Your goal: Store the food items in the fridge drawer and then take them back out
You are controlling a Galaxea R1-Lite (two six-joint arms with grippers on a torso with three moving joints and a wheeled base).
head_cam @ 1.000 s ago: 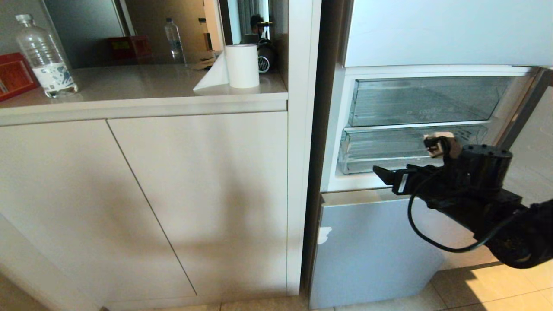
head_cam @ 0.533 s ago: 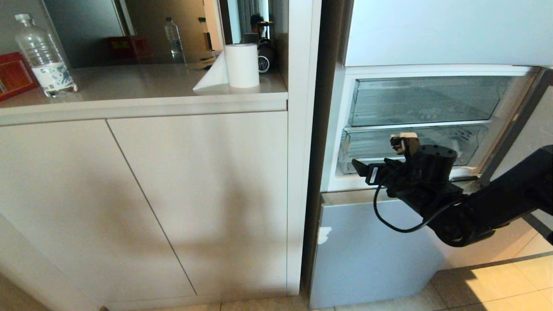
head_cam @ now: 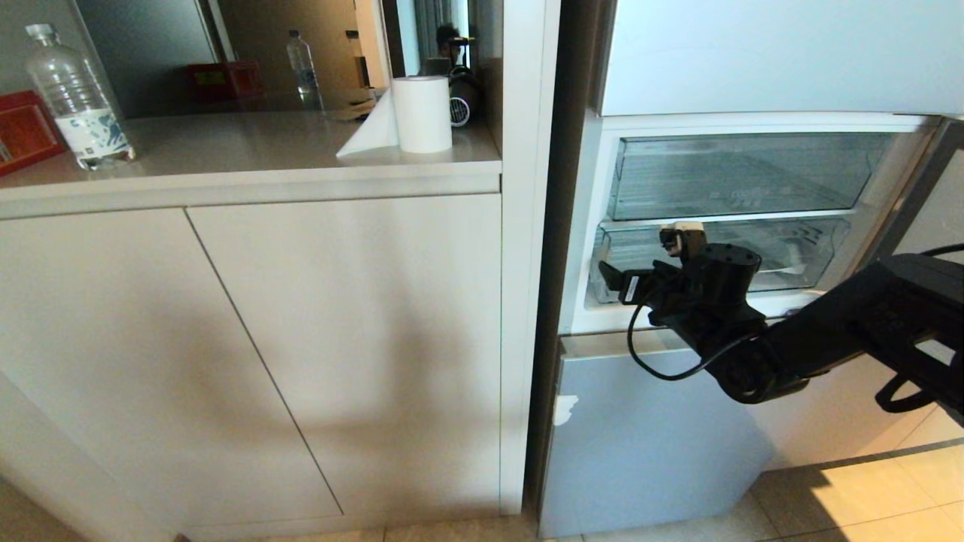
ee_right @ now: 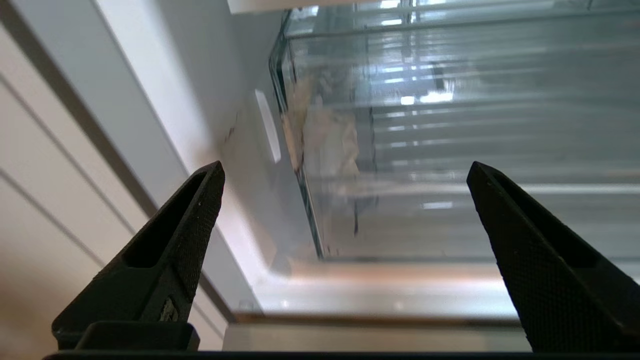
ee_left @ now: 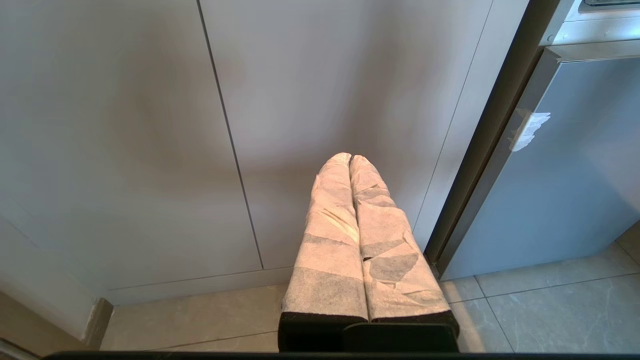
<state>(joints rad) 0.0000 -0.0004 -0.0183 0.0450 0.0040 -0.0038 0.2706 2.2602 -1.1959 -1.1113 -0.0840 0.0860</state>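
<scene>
The fridge drawer (head_cam: 798, 256) is the lower clear one in the open fridge, pushed in, with a stepped front lip. My right gripper (head_cam: 619, 280) hovers just in front of its left front corner. In the right wrist view that gripper (ee_right: 345, 167) is open and empty, with the drawer's ribbed clear wall (ee_right: 450, 125) straight ahead. No food items show in any view. My left gripper (ee_left: 350, 159) hangs low facing the cabinet doors, and its white-wrapped fingers (ee_left: 330, 235) are pressed together and hold nothing.
A second clear drawer (head_cam: 738, 177) sits above the fridge drawer. The open fridge door's edge (head_cam: 915, 188) stands at the right, and a closed blue-grey lower door (head_cam: 648, 436) is below. On the counter to the left stand a paper roll (head_cam: 422, 113) and a water bottle (head_cam: 75, 98).
My right arm has reached left, bringing its open gripper from the fridge's right side to the drawer's left front. The left arm has not moved.
</scene>
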